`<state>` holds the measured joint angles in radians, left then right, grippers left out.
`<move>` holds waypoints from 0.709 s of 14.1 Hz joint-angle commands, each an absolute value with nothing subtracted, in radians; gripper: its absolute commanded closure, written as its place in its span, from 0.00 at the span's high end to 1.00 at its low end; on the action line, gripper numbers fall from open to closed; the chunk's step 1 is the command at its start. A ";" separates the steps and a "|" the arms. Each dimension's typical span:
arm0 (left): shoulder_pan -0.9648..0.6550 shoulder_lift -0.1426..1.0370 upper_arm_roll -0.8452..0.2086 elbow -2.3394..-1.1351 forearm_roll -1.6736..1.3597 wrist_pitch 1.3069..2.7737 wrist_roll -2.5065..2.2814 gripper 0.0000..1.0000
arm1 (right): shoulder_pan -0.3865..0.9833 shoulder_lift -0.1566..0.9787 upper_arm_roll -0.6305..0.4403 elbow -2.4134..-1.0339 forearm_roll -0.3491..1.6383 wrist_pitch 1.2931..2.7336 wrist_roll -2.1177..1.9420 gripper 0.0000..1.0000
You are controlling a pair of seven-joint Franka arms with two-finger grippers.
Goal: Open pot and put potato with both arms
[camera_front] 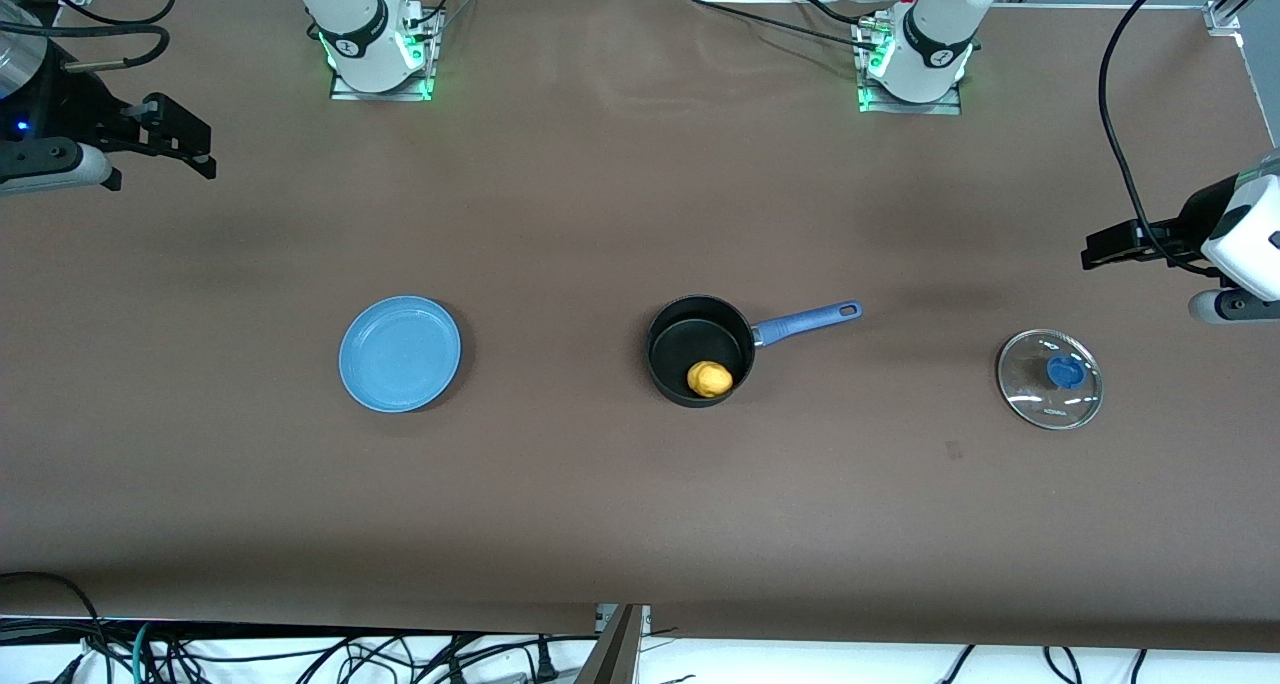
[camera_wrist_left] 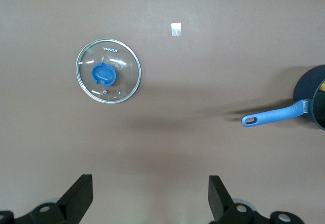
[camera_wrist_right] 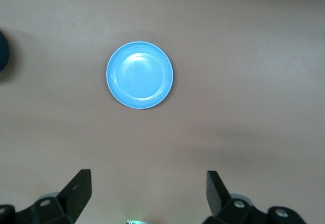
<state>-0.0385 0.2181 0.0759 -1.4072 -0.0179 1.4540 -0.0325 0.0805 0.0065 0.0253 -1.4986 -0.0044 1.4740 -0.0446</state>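
On the brown counter (camera_front: 620,524), the glass lid (camera_front: 1049,378) lies flat toward the left arm's end. The potato (camera_front: 709,379) sits in the open pot (camera_front: 699,350) at 5 o'clock, handle (camera_front: 806,322) pointing to 2 o'clock. The blue plate (camera_front: 400,353) lies toward the right arm's end. The left gripper (camera_wrist_left: 150,198) and right gripper (camera_wrist_right: 148,196) both wait raised over the counter's ends, fingers spread, holding nothing.

A flat light-blue plate (camera_front: 400,353) (camera_wrist_right: 139,74) is lying on the brown counter (camera_front: 600,194) toward the right arm's end, with nothing resting on it. A small pale square tag (camera_wrist_left: 176,29) is sitting flat on the counter surface toward the left arm's end. Black cables (camera_front: 300,659) are trailing below the counter's near edge, and one black cable (camera_front: 1120,114) is looping over the corner at the left arm's end.
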 commanded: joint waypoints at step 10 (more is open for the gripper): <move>-0.048 0.227 0.077 -1.387 -0.002 1.439 -0.038 1.00 | 0.064 0.026 0.032 -1.489 0.066 1.436 -0.071 1.00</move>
